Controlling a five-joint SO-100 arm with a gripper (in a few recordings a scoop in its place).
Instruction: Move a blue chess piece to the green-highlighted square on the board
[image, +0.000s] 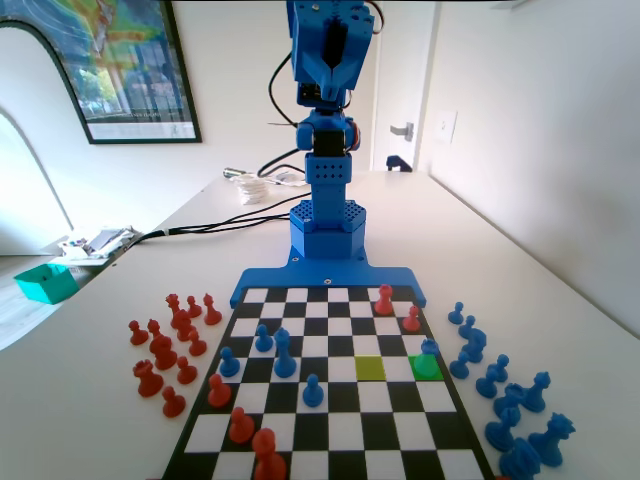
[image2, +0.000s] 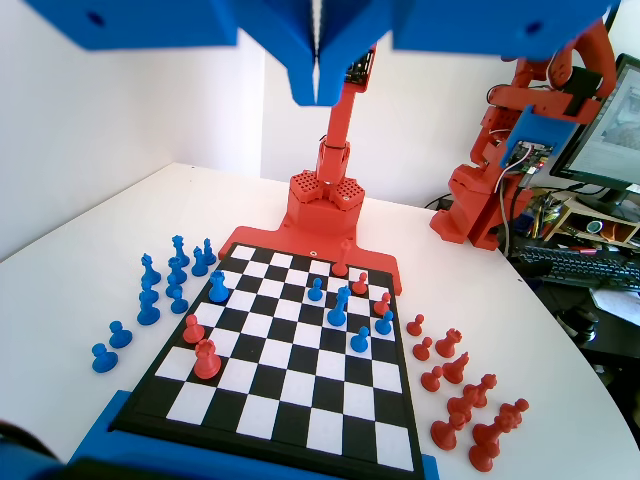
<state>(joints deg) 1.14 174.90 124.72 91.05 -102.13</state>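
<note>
A small blue chess piece (image: 430, 348) stands on the green-highlighted square (image: 424, 370), in the rightmost column of the board (image: 330, 281) in the fixed view. In the wrist view this piece (image2: 218, 288) is on the board's left edge column. My gripper (image2: 317, 92) hangs high over the arm's own base with its jaws pressed together and nothing between them. The blue arm (image: 328, 170) is folded upright over its base, well back from the pieces.
A paler yellow-green square (image: 370, 368) lies two squares left of the green one. Several blue pieces (image: 284, 352) and red pieces (image: 385, 298) stand on the board. Spare red pieces (image: 160, 350) sit off its left side, spare blue ones (image: 500, 385) off its right. A teal box (image: 45, 283) rests far left.
</note>
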